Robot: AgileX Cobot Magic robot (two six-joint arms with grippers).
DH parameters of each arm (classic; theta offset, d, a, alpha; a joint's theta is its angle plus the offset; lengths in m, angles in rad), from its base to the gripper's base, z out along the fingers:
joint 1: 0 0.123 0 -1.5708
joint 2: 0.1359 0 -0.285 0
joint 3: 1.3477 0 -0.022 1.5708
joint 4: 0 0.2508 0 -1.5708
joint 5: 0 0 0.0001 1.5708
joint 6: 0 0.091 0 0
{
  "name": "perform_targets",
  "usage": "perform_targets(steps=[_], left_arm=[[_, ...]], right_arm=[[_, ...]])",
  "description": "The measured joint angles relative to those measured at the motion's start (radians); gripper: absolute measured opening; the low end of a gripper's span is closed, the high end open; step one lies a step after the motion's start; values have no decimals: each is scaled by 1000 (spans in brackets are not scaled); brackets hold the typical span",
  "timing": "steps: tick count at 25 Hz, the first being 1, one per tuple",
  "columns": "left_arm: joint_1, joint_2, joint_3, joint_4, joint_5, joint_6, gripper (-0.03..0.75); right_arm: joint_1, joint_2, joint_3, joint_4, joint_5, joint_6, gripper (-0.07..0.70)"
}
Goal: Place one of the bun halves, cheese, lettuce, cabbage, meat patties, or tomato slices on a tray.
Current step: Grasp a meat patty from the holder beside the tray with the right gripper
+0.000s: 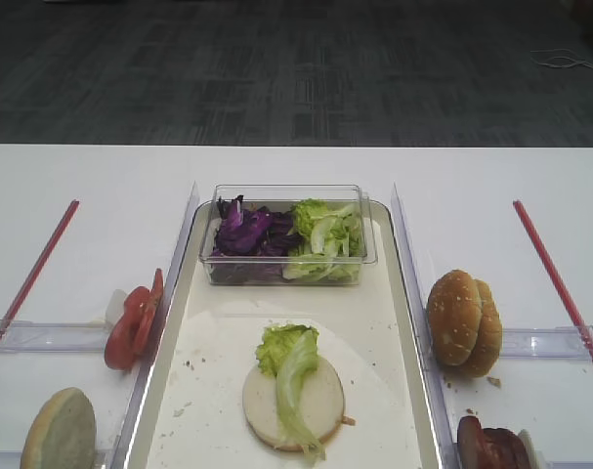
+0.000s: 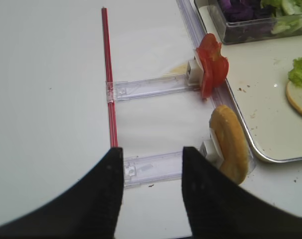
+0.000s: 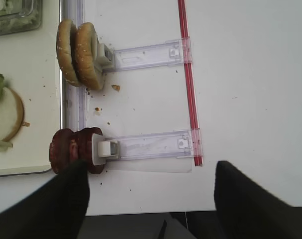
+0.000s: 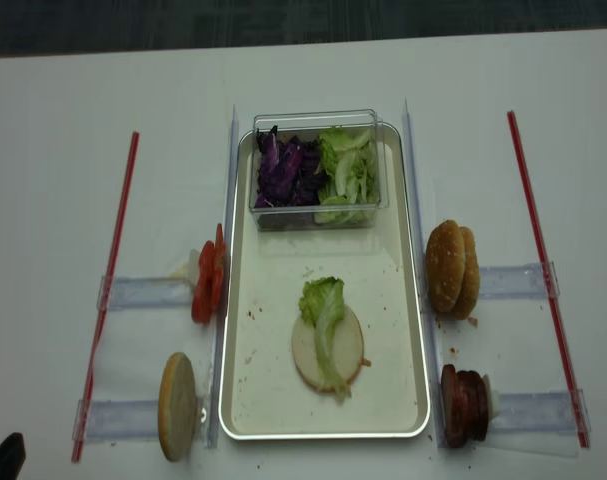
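Hovering high with both grippers empty: right gripper spreading its dark fingers wide at five and seven o'clock; left gripper holding its fingers narrowly parted at six o'clock.

Only the fingers show. The right gripper has two matte black fingers, broad and smooth, tapering to rounded tips. The left gripper has the same black, plain-surfaced pair; no screws or markings seem visible, though both are blurred.

Bright, even light, soft shadows; near edges of wrist views blurred.
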Motion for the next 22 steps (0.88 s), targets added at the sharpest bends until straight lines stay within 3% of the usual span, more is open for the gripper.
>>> perform_targets(steps=[13, 22], left_arm=[[0, 0, 0, 0, 0, 0, 270], [0, 0, 0, 0, 0, 0, 270]], right_arm=[[0, 365, -129, 6, -13, -11, 538], [0, 411, -141, 21, -19, -1, 538]])
